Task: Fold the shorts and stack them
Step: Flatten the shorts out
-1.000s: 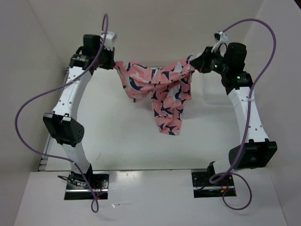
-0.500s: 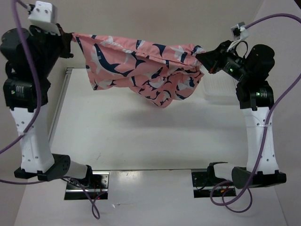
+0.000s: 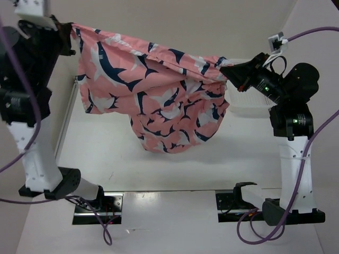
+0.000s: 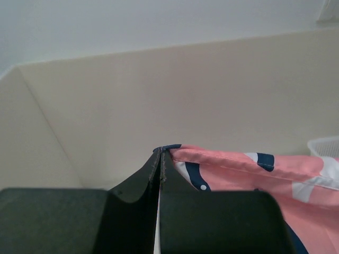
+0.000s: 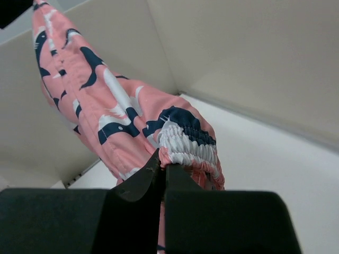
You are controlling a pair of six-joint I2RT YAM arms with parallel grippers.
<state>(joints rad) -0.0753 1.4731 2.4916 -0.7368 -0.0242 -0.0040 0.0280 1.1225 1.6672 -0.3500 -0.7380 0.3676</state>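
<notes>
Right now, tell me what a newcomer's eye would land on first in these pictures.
The salmon-pink shorts, printed with navy and white fish shapes, hang spread in the air across the top view. The left gripper pinches one end at upper left; the right gripper clamps the elastic waistband at right. A white mesh basket sits on the table near the right gripper.

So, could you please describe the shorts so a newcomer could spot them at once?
Look above the white table, between the two raised arms. The shorts hang there, pinched at each end by the left tool and right tool; salmon-pink with navy-and-white fish shapes, unlike the plain white basket behind.
</notes>
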